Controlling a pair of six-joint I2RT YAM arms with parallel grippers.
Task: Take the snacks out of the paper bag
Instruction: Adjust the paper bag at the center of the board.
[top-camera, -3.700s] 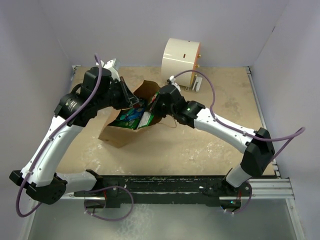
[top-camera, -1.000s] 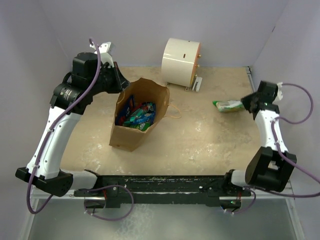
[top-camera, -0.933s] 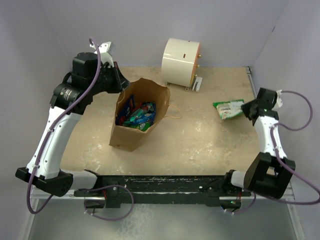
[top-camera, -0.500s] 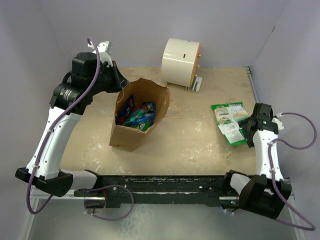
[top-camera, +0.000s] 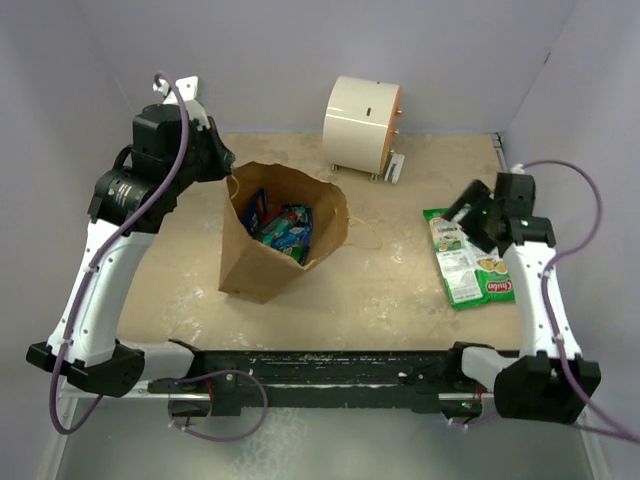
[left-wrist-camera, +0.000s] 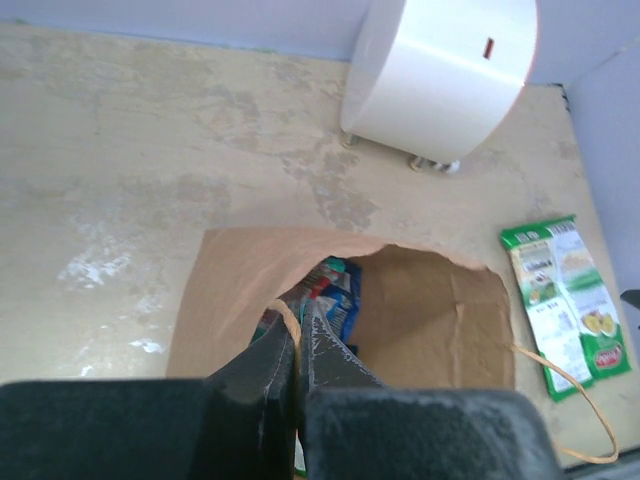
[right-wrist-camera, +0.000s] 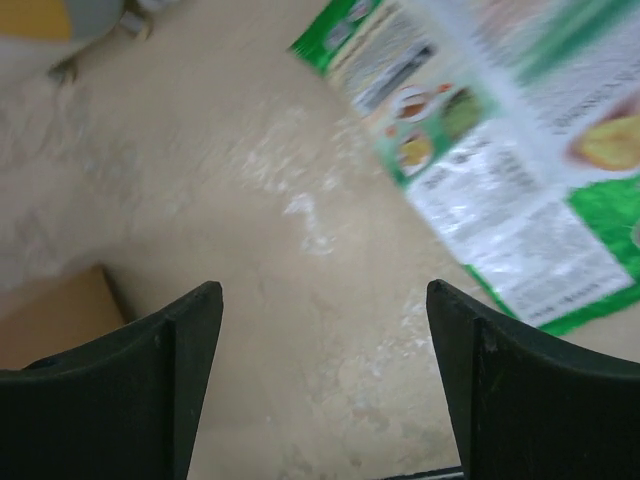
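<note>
Now the paper bag (top-camera: 275, 240) stands upright left of centre, its mouth pulled wider than a moment ago, with blue and teal snacks (top-camera: 285, 228) inside. 1 green-and-white packet (top-camera: 468, 262), carried by the right gripper (top-camera: 468, 212) a second earlier, lies flat on the table (top-camera: 400, 290) at the right. That gripper's jaws are spread above the packet's far end, holding nothing. The left gripper (left-wrist-camera: 297, 330), pressed together, pinches the bag's handle. The packet's red logo has white lettering.

Lilac walls (top-camera: 300, 50); beige tabletop (top-camera: 400, 290) (scuffed, perhaps dusty).
</note>
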